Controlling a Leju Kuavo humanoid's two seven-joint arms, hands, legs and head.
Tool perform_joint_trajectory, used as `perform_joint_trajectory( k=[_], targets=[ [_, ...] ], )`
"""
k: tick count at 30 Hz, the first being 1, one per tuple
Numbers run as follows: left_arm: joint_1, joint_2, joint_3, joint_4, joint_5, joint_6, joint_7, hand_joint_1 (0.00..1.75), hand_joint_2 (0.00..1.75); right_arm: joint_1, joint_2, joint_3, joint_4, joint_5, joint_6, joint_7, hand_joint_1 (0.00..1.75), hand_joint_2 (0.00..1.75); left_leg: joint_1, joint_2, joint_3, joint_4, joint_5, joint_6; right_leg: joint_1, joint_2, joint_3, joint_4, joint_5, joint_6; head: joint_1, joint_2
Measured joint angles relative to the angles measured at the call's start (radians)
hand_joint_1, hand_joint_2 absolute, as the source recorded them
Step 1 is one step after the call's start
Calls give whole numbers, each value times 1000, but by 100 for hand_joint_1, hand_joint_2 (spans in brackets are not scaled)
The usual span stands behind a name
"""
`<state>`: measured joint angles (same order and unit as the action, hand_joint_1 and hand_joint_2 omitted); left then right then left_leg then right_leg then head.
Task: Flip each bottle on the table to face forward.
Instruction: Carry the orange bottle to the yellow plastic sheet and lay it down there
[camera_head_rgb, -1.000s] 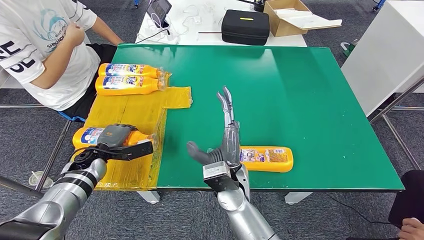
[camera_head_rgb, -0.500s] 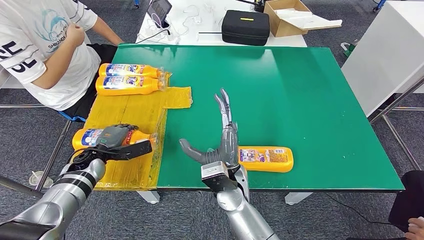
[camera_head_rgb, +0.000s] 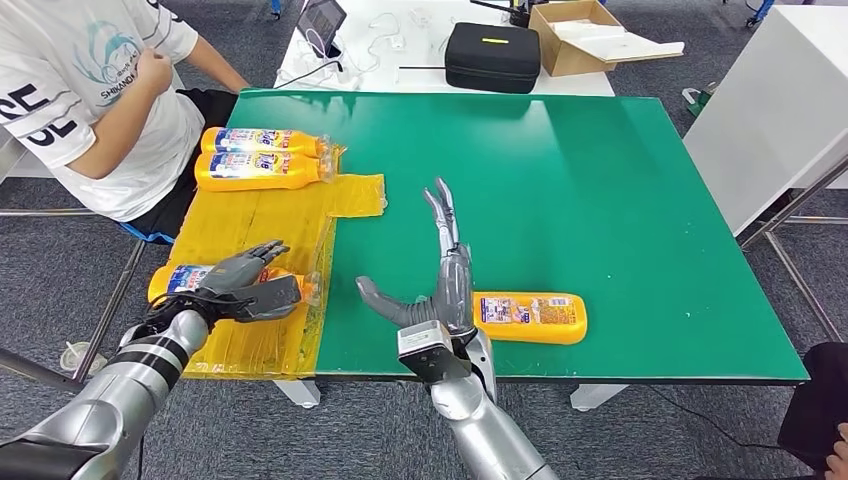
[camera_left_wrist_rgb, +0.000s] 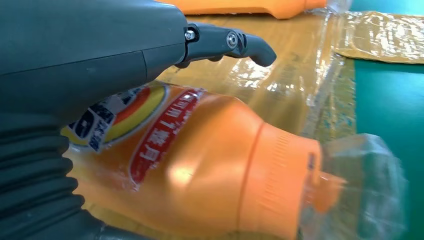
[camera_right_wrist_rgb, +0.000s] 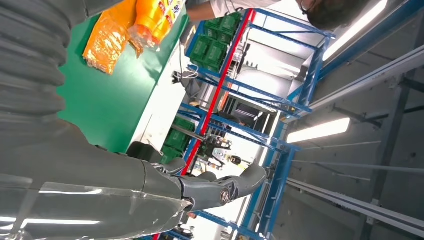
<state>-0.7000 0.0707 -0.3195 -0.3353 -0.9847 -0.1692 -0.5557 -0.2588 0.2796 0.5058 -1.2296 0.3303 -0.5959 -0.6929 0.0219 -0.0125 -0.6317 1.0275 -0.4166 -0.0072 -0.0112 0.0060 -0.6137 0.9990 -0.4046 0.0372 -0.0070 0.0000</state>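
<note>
Lifting its fingers off the near bottle (camera_head_rgb: 178, 279), left robot hand (camera_head_rgb: 246, 285) is spreading wide; right robot hand (camera_head_rgb: 437, 270) is staying wide, hiding the counter-edge bottle's (camera_head_rgb: 530, 316) cap end.

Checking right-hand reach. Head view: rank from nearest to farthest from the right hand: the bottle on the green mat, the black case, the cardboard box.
From the right hand:
1. Bottle on the green mat, right beside the hand, near edge.
2. Black case, far white table.
3. Cardboard box, beyond the case, farther right.
</note>
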Motion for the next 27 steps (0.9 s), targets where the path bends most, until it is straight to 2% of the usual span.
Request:
perform_joint_trajectory(
  k=[5, 8, 10, 11, 12, 15, 16, 17, 18, 20, 23, 27],
  targets=[
    [0, 1, 38, 0, 95, -41, -54, 0, 0, -6, 0, 0, 11, 1, -2, -2, 0, 175, 0, 0, 0, 0, 1, 0, 0, 0, 0, 0, 1, -2, 0, 0],
    [10, -2, 68, -3, 144, -24, -71, 0, 0, -7, 0, 0, 16, 3, -6, -4, 0, 175, 0, 1, 0, 0, 1, 0, 0, 0, -1, 0, 1, -2, 0, 0],
    [19, -8, 88, -11, 178, 31, -76, 0, 0, -7, 0, 0, 19, 5, -11, -4, 0, 175, 0, 1, 0, 0, 1, 0, 0, 0, -1, 0, 1, -2, 0, 0],
    [27, -15, 103, -20, 206, 94, -82, 0, 0, -7, 1, 0, 20, 8, -16, -4, 0, 175, 0, 2, 0, 0, 1, 0, 0, 0, -2, 0, 1, -2, 0, 0],
    [37, -24, 122, -32, 241, 199, -91, 0, 0, -7, 2, 0, 21, 14, -22, -1, 0, 175, 0, 2, -1, 0, 1, 0, 0, 0, -2, 0, 2, -2, 0, 0],
    [70, -67, 198, -104, 378, 603, -130, 0, 0, -12, 5, 7, 30, 81, -43, 55, 0, 175, 0, 2, -2, 0, 1, 0, 0, 0, -4, 0, 2, -2, 0, 0],
    [80, -81, 225, -142, 441, 697, -137, 0, 0, -18, 4, 13, 40, 126, -45, 99, 0, 175, 0, 2, -3, 0, 1, 0, 0, 1, -4, 0, 2, -2, 0, 0],
    [92, -94, 253, -186, 517, 746, -140, 0, 44, -26, 1, 21, 53, 181, -41, 158, 0, 175, 0, 2, -3, 0, 1, 0, 0, 1, -5, 0, 2, -2, 0, 0],
    [108, -105, 279, -233, 592, 757, -142, 0, 87, -34, -5, 27, 68, 237, -29, 225, 0, 175, 0, 3, -3, 0, 1, 0, 0, 1, -5, 0, 2, -2, 0, 0],
    [149, -122, 327, -329, 703, 704, -143, 0, 175, -50, -29, 33, 97, 332, 17, 357, 0, 175, 0, 2, -3, 0, 1, 0, 0, 1, -5, 0, 2, -2, 0, 0],
    [223, -135, 372, -448, 757, 646, -144, 0, 175, -57, -83, 31, 117, 420, 113, 494, 0, 175, 0, 2, -3, 0, 1, 0, 0, 1, -5, 0, 1, -2, 0, 0],
    [315, -142, 407, -576, 767, 628, -145, 0, 175, -45, -158, 19, 119, 490, 228, 590, 0, 175, 0, 3, -4, 0, 0, 0, 0, 1, -6, 0, 2, -2, 0, 0]
  ],
)
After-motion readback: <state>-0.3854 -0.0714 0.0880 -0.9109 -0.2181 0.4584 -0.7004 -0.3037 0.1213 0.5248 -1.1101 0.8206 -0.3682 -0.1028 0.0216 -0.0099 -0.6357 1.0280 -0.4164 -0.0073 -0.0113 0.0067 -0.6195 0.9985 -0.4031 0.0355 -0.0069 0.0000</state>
